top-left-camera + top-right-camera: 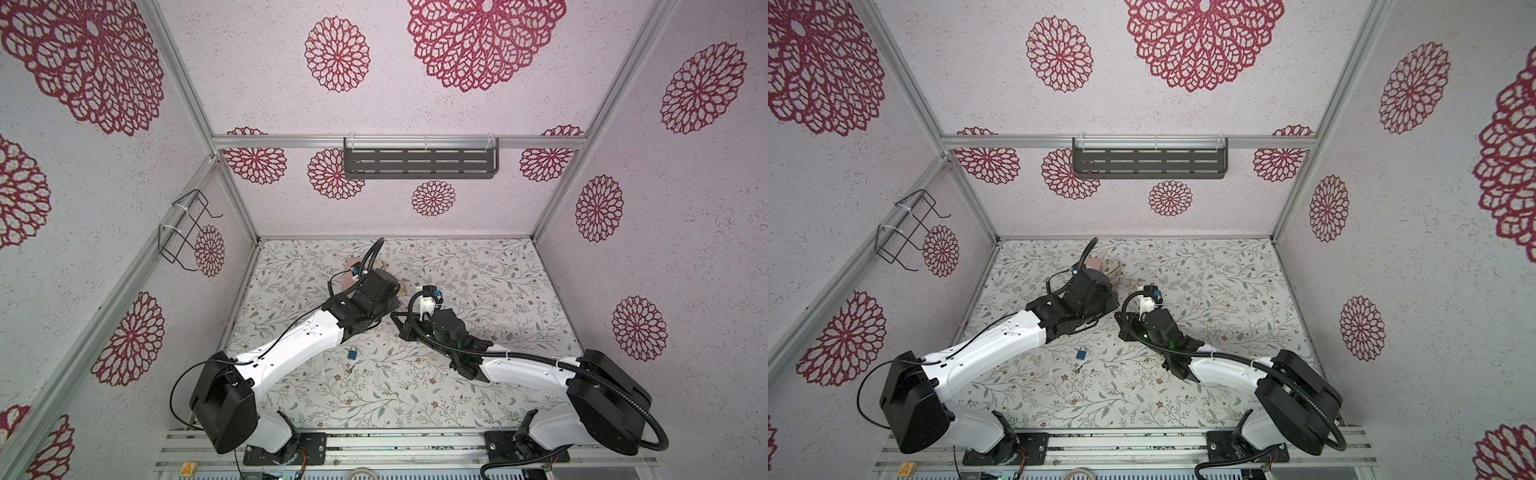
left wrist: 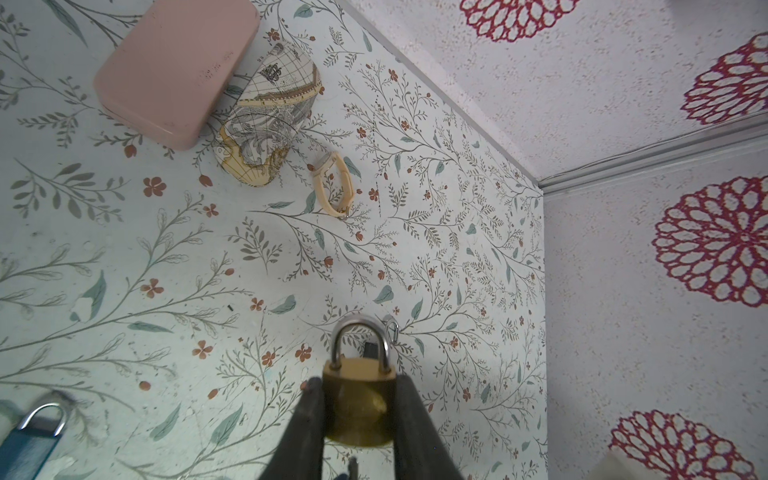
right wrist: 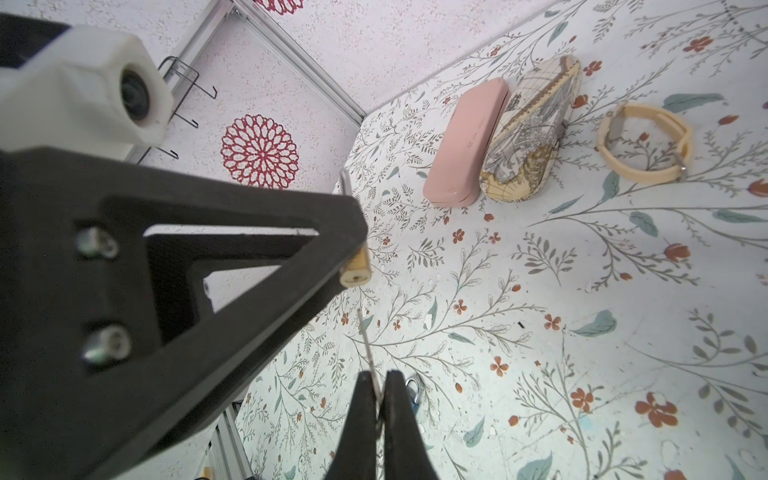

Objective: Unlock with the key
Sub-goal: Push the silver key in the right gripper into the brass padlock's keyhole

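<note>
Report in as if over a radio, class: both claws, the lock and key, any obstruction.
Left claw shut on brass padlock. Right claw shut on key. Key tip short of keyhole, not in. Nothing between them.

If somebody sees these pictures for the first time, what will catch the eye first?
First the brass padlock, clamped in the left gripper over the floral table, while the right gripper aims a thin key at its keyhole end, not yet inserted. Then the big red flower prints on the walls, and a pink case beside a map-printed case toward the back of the table.
</note>
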